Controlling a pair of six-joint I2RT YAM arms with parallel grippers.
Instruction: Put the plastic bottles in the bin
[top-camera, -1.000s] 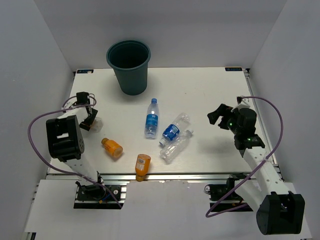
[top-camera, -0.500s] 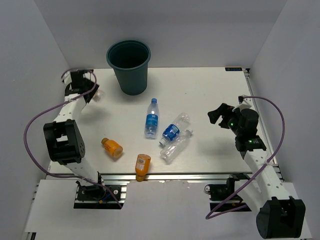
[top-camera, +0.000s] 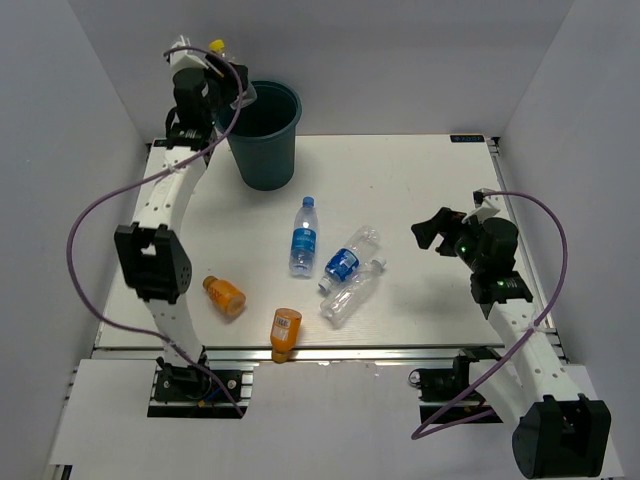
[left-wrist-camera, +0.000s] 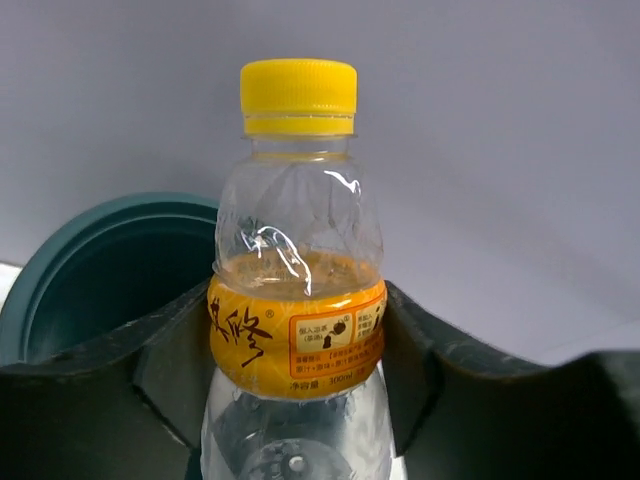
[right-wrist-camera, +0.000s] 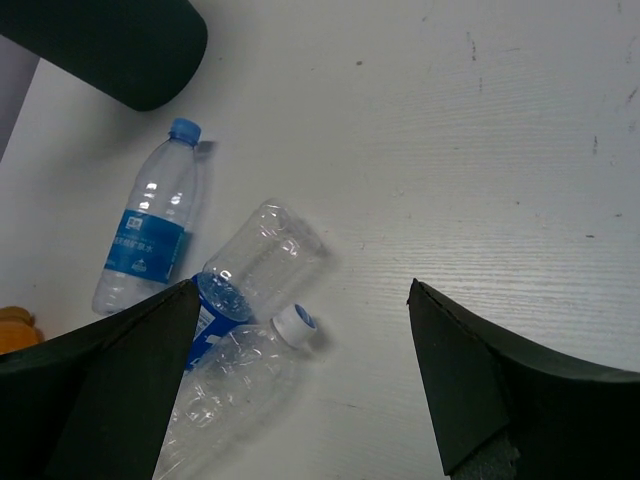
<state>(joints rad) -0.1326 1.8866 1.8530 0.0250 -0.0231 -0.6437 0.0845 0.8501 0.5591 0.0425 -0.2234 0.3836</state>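
While the left gripper (left-wrist-camera: 297, 345) is opening around a yellow-capped bottle (left-wrist-camera: 297, 250) near the rim of the bin (top-camera: 262, 150), upper left of the overhead frame, its drop is not yet made. Three clear bottles (top-camera: 305, 237) and two orange bottles (top-camera: 224, 295) lie mid-table (top-camera: 420, 170), unbinned. The right gripper (top-camera: 432, 232) hangs spread and empty at right.

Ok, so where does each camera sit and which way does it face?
Top external: above and behind, looking down on the table; left arm and right arm show.
Left wrist: up beside the bin, looking over its rim; left gripper opening around a yellow-capped bottle.
Right wrist: above the table, looking down at a blue-labelled water bottle; open right gripper along the bottom.
Shared: the top view also shows that water bottle and the bin.
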